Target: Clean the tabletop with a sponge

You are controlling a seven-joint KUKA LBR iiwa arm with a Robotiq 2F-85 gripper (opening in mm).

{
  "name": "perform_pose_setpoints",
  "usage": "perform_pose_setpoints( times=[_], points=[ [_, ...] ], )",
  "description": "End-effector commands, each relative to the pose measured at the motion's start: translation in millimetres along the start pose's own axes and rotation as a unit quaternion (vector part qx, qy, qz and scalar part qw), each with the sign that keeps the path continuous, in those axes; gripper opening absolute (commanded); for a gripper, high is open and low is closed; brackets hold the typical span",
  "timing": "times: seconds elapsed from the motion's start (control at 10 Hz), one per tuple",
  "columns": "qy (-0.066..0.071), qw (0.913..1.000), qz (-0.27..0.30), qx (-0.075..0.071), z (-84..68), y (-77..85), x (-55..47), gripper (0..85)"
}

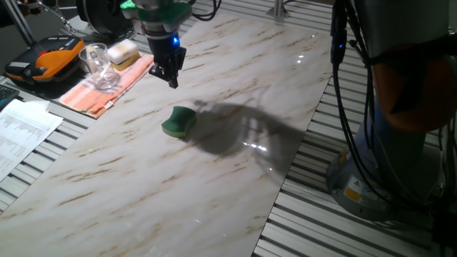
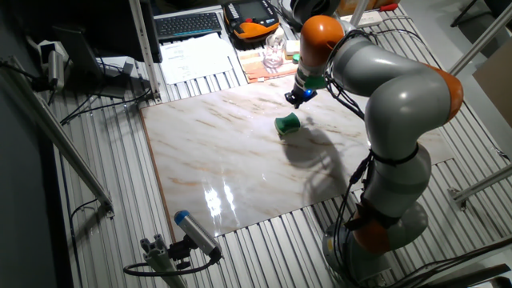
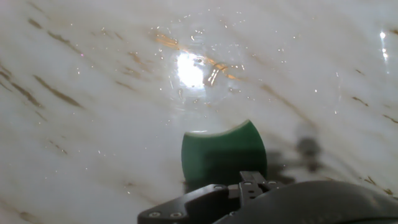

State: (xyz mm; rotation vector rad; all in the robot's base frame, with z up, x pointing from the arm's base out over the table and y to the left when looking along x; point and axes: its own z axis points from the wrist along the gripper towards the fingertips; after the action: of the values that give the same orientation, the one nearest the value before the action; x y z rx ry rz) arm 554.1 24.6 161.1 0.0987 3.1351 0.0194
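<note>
The green sponge [image 1: 178, 121] lies on the white marble-look tabletop [image 1: 143, 185], near the middle of its far half. It also shows in the other fixed view [image 2: 287, 124] and low in the hand view [image 3: 224, 154]. My gripper [image 1: 173, 77] hangs in the air above the tabletop, a little behind and left of the sponge, not touching it. Its dark fingers taper to one point and look shut and empty. In the other fixed view the gripper [image 2: 298, 98] is just above the sponge. The hand view shows the gripper's dark fingers, with their closed tips in front of the sponge.
An orange striped cloth [image 1: 107, 89] lies at the tabletop's far left edge with a clear glass [image 1: 100, 66] and a pale yellow sponge block [image 1: 123, 51] on it. An orange-black device [image 1: 46, 61] and papers [image 1: 21, 132] lie left. The arm's base [image 1: 400, 143] stands right.
</note>
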Motion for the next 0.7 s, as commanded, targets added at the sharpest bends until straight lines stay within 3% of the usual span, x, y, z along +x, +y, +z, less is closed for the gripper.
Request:
perform_pose_setpoints(
  times=[0.0,0.1,0.3,0.5,0.6],
  points=[
    [0.000,1.0000,-0.001,-0.001,2.4,0.3,-0.5,0.0],
    [-0.003,1.0000,-0.005,0.006,8.9,2.1,-1.0,0.0],
    [-0.003,1.0000,-0.008,0.003,14.7,4.5,0.5,0.0],
    [-0.001,0.9996,-0.008,0.028,17.0,11.4,4.3,0.0],
    [-0.003,0.9995,-0.004,0.032,19.2,14.2,5.0,0.0]
  ],
)
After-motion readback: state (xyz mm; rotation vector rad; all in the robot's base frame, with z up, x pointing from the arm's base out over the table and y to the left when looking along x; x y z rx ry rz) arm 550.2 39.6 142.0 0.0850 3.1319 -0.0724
